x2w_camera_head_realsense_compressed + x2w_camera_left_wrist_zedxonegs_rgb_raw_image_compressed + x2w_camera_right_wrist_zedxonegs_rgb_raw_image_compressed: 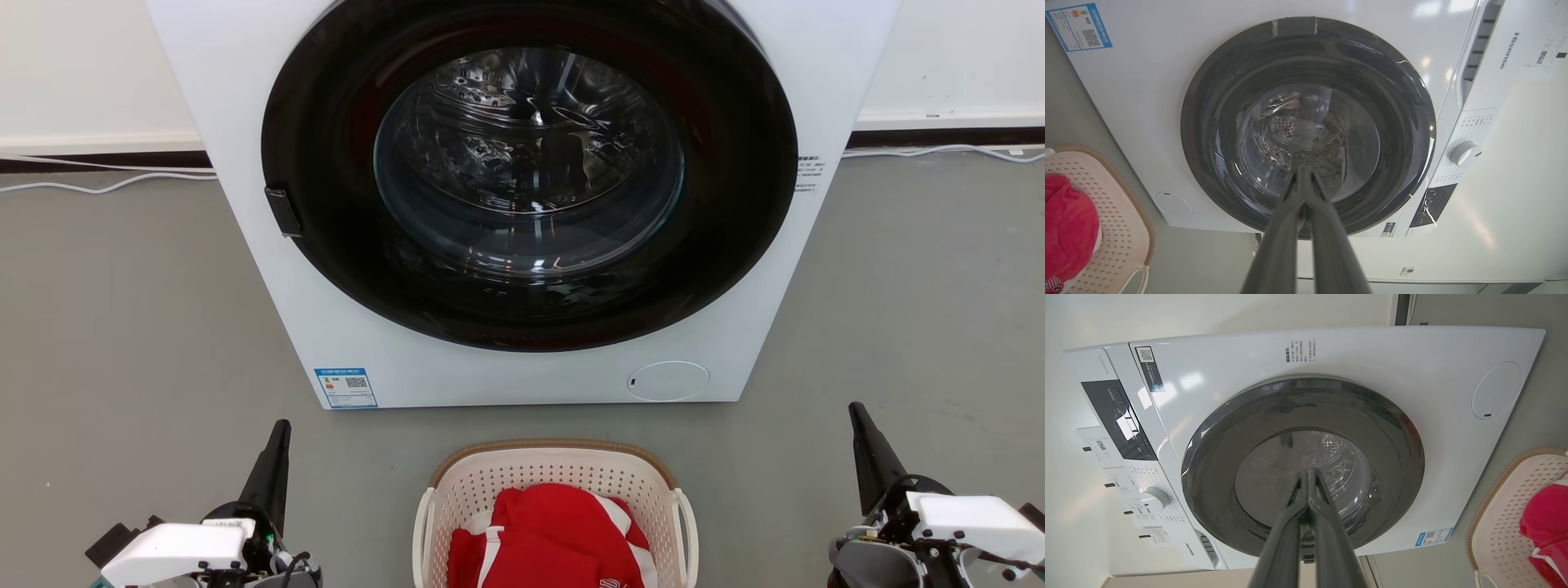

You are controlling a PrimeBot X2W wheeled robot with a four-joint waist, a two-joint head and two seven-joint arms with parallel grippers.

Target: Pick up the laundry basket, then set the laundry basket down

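Observation:
The laundry basket (555, 474), cream-white and perforated with a brown rim and white loop handles, sits on the floor at the bottom centre of the head view, holding red and white clothing (555, 531). Its edge appears in the left wrist view as the basket (1122, 228) and in the right wrist view as the basket (1502, 522). My left gripper (282, 426) hangs left of it, fingers together and empty. My right gripper (856, 408) hangs right of it, also shut on nothing. Both are well apart from the basket.
A white front-loading washing machine (522, 196) with a dark round door, closed, stands just behind the basket. Grey floor (122, 327) spreads on both sides. White cables (106, 186) run along the wall base at the back.

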